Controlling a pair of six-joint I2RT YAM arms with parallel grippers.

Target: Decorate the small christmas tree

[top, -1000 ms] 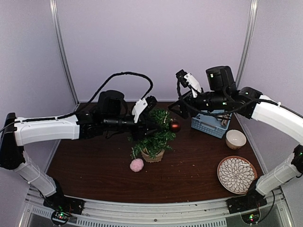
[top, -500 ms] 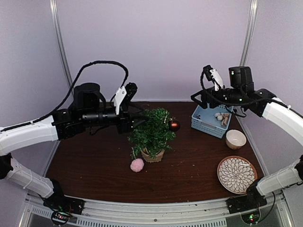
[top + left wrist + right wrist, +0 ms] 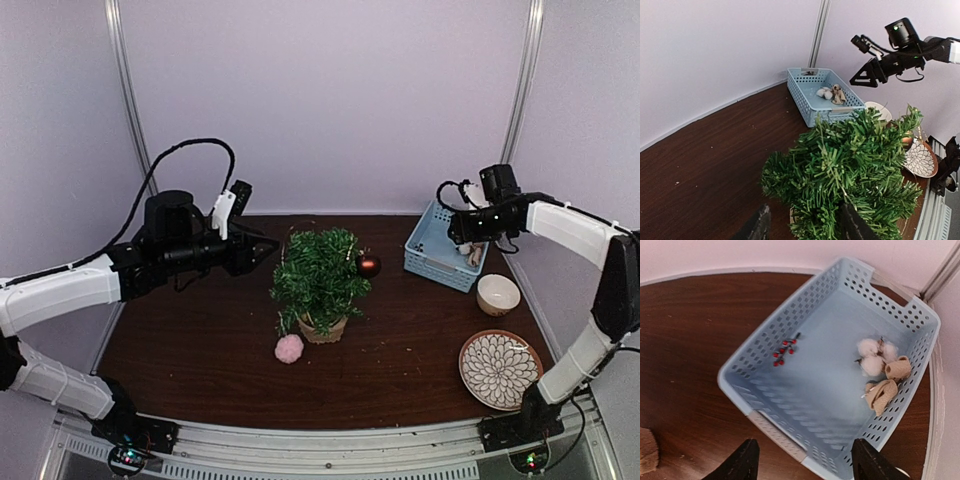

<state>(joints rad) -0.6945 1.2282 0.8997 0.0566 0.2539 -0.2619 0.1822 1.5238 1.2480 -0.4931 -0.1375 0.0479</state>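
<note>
Blue basket (image 3: 825, 365), at the table (image 3: 690, 315) far-right corner: ornament pickup. Both right gripper (image 3: 804, 445) and left gripper (image 3: 804, 210) gape empty; right must descend onto berry sprig (image 3: 784, 351).

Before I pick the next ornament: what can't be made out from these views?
- Top view: the right tool and its arm cover part of the basket, so its contents cannot be read there.
- Left wrist view: the small christmas tree's branches hide nearly all of its pot.
- Top view: the red bauble's hook is too small to see.
- Right wrist view: a tan thing is cut off by the left edge; cannot be identified.
</note>
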